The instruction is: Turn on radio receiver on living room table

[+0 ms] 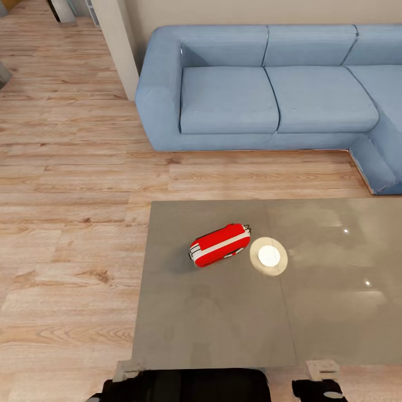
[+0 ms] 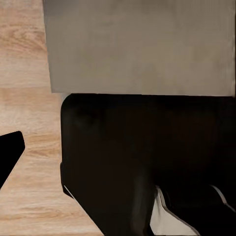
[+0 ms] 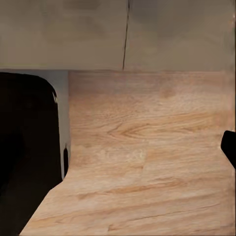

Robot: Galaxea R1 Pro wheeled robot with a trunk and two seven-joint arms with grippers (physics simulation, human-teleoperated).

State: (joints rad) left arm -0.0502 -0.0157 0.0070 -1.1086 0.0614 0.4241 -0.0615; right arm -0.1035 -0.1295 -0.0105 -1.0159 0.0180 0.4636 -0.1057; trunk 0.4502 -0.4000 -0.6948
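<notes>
Pincer states unreadable on both arms; radio receiver (image 1: 219, 245) lying on table (image 1: 195, 312) just beside white disc (image 1: 268, 256), so risk of hitting disc instead when reaching.

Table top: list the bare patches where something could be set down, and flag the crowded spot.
On the table, the near strip between the radio receiver and the robot-side edge is bare. So is the right part beyond the white disc, and the far strip toward the sofa. It is crowded only mid-table, where receiver and disc sit close together.
</notes>
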